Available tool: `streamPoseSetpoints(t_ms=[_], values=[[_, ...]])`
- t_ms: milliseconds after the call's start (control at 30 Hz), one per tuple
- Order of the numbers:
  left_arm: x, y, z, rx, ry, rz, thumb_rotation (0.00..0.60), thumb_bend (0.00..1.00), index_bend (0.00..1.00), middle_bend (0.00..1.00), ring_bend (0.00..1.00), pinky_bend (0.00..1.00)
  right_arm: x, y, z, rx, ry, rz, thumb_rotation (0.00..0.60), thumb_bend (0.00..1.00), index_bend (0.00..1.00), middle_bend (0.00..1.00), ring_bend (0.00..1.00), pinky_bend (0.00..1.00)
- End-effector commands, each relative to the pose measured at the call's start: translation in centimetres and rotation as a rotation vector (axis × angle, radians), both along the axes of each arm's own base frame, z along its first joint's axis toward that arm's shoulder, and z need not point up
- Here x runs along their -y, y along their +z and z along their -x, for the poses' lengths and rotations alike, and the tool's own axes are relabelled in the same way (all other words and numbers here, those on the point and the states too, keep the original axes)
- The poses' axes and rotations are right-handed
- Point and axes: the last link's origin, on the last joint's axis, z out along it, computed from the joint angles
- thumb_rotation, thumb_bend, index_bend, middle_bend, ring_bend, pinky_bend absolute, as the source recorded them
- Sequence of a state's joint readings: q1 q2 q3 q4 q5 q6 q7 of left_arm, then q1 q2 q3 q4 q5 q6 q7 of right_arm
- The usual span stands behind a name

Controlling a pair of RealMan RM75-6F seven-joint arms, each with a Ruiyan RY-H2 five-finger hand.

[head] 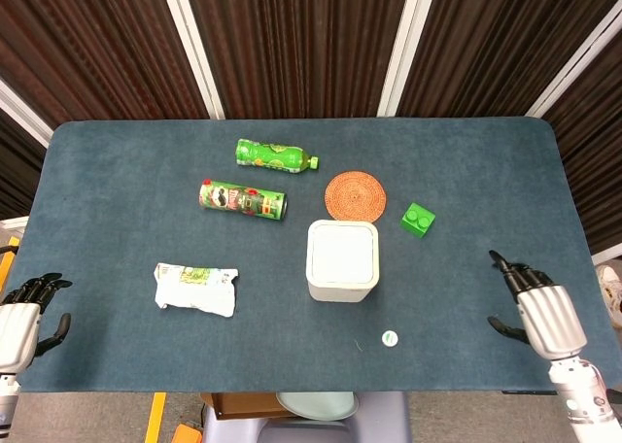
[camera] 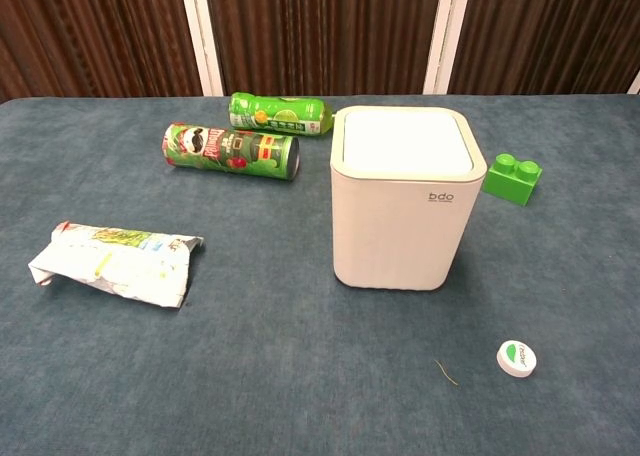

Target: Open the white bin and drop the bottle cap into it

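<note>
The white bin (head: 342, 259) (camera: 403, 201) stands near the table's middle with its lid down. A small white bottle cap (head: 389, 339) (camera: 516, 358) with a green mark lies on the cloth in front of the bin, to its right. My right hand (head: 537, 305) hovers over the table's right front edge, empty, fingers apart, well right of the cap. My left hand (head: 24, 317) sits at the left front edge, empty, fingers extended. Neither hand appears in the chest view.
A green bottle (head: 276, 155) and a green snack can (head: 243, 199) lie behind the bin on the left. A crumpled wrapper (head: 196, 289) lies front left. An orange woven coaster (head: 355, 195) and a green block (head: 417, 220) sit behind the bin.
</note>
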State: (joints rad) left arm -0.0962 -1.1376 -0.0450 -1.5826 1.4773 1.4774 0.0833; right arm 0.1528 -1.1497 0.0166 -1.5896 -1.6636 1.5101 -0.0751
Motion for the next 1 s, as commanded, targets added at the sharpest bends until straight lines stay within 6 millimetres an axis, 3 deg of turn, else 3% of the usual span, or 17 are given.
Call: streamPoseSetpoints(t_ms=[33, 167, 300, 667, 1000], values=[[0.1, 0.0, -0.1, 0.005, -0.002, -0.002, 0.6, 0.45, 0.29, 0.21, 0.21, 0.34, 0.7, 0.0, -1.8, -0.031, 0.071, -0.067, 0.6, 0.33, 0.15, 0.73, 0.72, 0.88], [0.1, 0.1, 0.0, 0.005, 0.003, -0.002, 0.6, 0.45, 0.29, 0.21, 0.21, 0.34, 2.2, 0.0, -4.3, -0.066, 0.104, -0.197, 0.6, 0.49, 0.19, 0.8, 0.77, 0.93], [0.1, 0.1, 0.0, 0.013, 0.001, 0.001, 0.6, 0.45, 0.29, 0.21, 0.21, 0.34, 3.4, -0.5, -6.4, -0.102, 0.12, -0.272, 0.6, 0.55, 0.2, 0.81, 0.77, 0.93], [0.2, 0.1, -0.1, 0.016, -0.007, 0.009, 0.6, 0.45, 0.29, 0.21, 0.21, 0.34, 5.1, -2.7, -9.8, -0.154, 0.137, -0.443, 0.6, 0.59, 0.21, 0.81, 0.77, 0.93], [0.2, 0.3, -0.1, 0.022, -0.009, 0.002, 0.6, 0.45, 0.29, 0.21, 0.21, 0.34, 6.9, -4.4, -11.1, -0.161, 0.109, -0.49, 0.6, 0.59, 0.23, 0.81, 0.77, 0.93]])
